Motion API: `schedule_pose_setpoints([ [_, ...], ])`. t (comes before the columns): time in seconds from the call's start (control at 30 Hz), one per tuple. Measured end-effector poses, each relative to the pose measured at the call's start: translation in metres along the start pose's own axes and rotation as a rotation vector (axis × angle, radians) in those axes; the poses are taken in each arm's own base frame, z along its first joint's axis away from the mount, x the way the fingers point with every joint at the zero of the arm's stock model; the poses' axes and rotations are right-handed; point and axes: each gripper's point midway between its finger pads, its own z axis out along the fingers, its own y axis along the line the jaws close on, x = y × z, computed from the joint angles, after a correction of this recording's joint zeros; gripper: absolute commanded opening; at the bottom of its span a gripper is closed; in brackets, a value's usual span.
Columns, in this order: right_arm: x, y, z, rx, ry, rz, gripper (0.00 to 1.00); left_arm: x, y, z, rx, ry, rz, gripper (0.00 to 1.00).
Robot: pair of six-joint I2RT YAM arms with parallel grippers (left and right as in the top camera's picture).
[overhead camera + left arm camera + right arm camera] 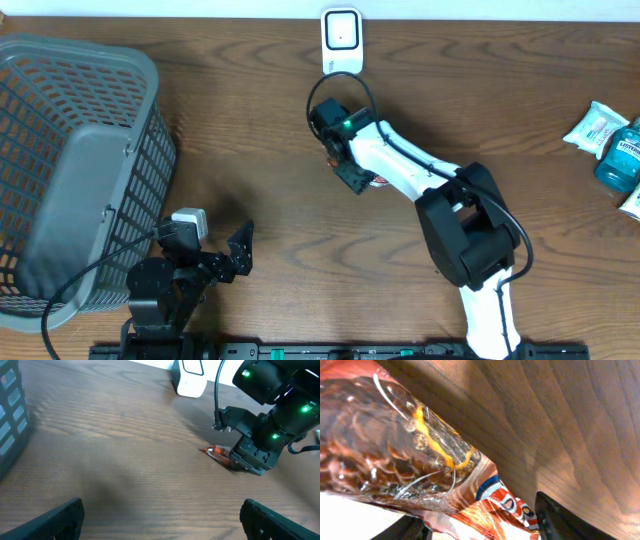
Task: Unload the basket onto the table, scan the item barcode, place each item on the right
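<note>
A crinkled red, orange and brown snack packet (420,450) lies on the wooden table, and the right wrist view is filled with it. My right gripper (480,527) is down over the packet (220,454) with one dark finger on each side, the jaws partly closed around it. From overhead only a sliver of the packet (377,181) shows beside my right gripper (350,175). The white barcode scanner (341,40) stands at the table's far edge, just beyond that arm. My left gripper (162,520) hovers wide open and empty near the front left.
A grey mesh basket (60,150) fills the left side of the table. White packets (600,125) and a teal bottle (618,160) lie at the far right edge. The right arm (470,230) stretches diagonally across the middle.
</note>
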Motion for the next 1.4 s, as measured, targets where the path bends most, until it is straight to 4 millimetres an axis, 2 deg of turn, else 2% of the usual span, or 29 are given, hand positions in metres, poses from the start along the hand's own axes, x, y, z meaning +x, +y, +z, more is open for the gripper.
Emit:
schedule_pose_setpoints([
  [0.2, -0.004, -0.003, 0.001, -0.004, -0.026, -0.041, 0.63, 0.000, 0.000, 0.000, 0.000, 0.000, 0.000, 0.99],
  [0.27, -0.016, -0.010, 0.001, 0.035, -0.071, -0.051, 0.62, 0.000, 0.000, 0.000, 0.000, 0.000, 0.000, 0.99],
  [0.37, -0.023, -0.015, 0.001, 0.066, -0.095, -0.073, 0.58, 0.000, 0.000, 0.000, 0.000, 0.000, 0.000, 1.00],
  [0.47, -0.028, -0.019, 0.002, 0.091, -0.108, -0.094, 0.42, 0.000, 0.000, 0.000, 0.000, 0.000, 0.000, 0.99],
  [0.53, -0.028, -0.019, 0.005, 0.101, -0.104, -0.107, 0.22, 0.000, 0.000, 0.000, 0.000, 0.000, 0.000, 0.99],
  [0.57, -0.027, -0.017, 0.006, 0.094, -0.102, -0.113, 0.04, 0.000, 0.000, 0.000, 0.000, 0.000, 0.000, 0.99],
  [0.6, -0.026, -0.016, 0.008, 0.094, -0.097, -0.116, 0.01, 0.000, 0.000, 0.000, 0.000, 0.000, 0.000, 0.99],
  [0.77, -0.024, -0.011, 0.008, 0.037, -0.086, -0.121, 0.01, 0.000, 0.000, 0.000, 0.000, 0.000, 0.000, 0.99],
  [0.93, -0.008, 0.004, -0.002, -0.148, 0.011, -0.132, 0.01, 0.000, 0.000, 0.000, 0.000, 0.000, 0.000, 0.99],
  [1.0, -0.003, 0.017, -0.010, -0.268, 0.050, -0.130, 0.01, 0.000, 0.000, 0.000, 0.000, -0.001, 0.000, 0.99],
  [1.07, 0.005, 0.040, -0.030, -0.486, 0.094, -0.105, 0.01, 0.000, 0.000, 0.000, 0.000, 0.000, 0.000, 0.99],
  [1.13, 0.004, 0.054, -0.051, -0.655, 0.088, -0.066, 0.01, 0.000, 0.000, 0.000, 0.000, -0.001, 0.000, 0.99],
  [1.23, 0.007, 0.065, -0.086, -0.931, 0.084, 0.027, 0.01, 0.000, 0.000, 0.000, 0.000, 0.000, 0.000, 1.00],
  [1.4, 0.004, 0.064, -0.133, -1.293, 0.013, 0.134, 0.01, 0.000, 0.000, 0.000, 0.000, 0.000, 0.000, 0.99],
])
